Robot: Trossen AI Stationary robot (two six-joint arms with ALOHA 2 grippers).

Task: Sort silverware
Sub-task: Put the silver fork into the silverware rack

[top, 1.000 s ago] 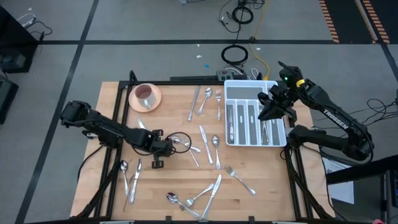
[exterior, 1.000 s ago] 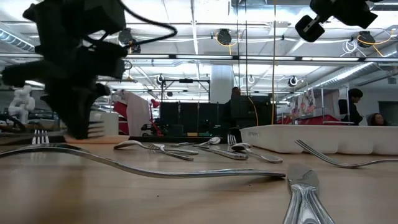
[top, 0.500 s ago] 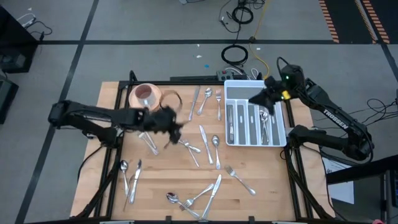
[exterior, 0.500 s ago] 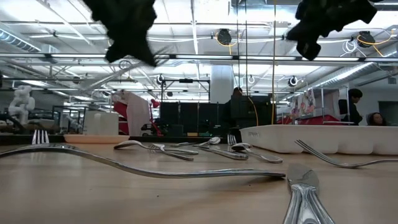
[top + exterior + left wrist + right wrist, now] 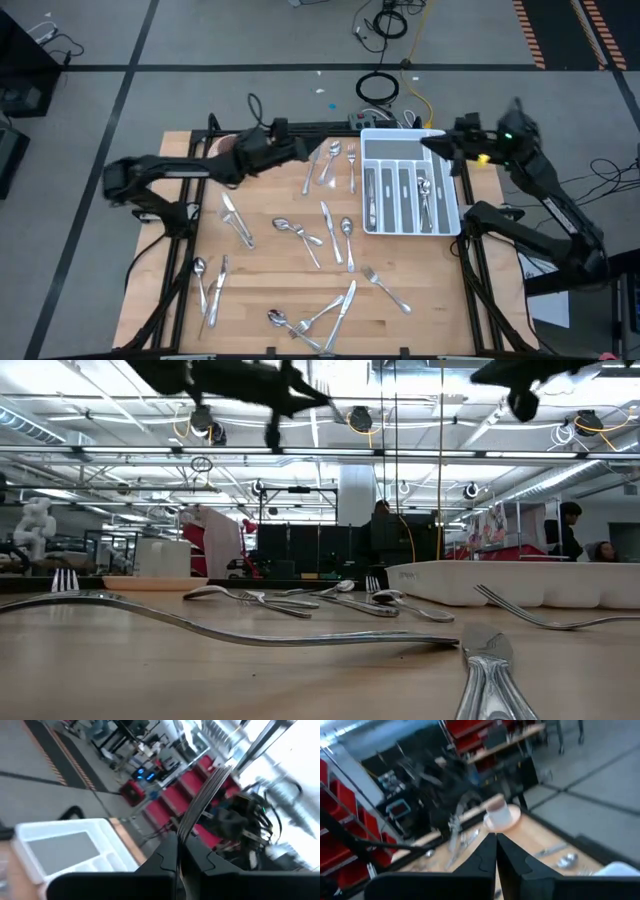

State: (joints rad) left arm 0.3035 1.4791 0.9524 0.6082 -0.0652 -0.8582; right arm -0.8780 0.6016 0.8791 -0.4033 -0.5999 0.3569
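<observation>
**Silverware mid-sort, left arm carrying a piece**

Left gripper hangs above the table's far edge, left of the white tray, fingers pinching a slim silver utensil. Right gripper is raised over the tray's far right side, fingers pressed together on nothing. Most silverware lies scattered across the wooden table; several pieces sit in tray compartments.

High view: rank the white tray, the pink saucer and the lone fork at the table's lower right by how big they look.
1. White tray, clearly the largest.
2. and 3. Fork and pink saucer: unsure. The fork looks longer but far slimmer, and the left arm hides most of the saucer.
</observation>
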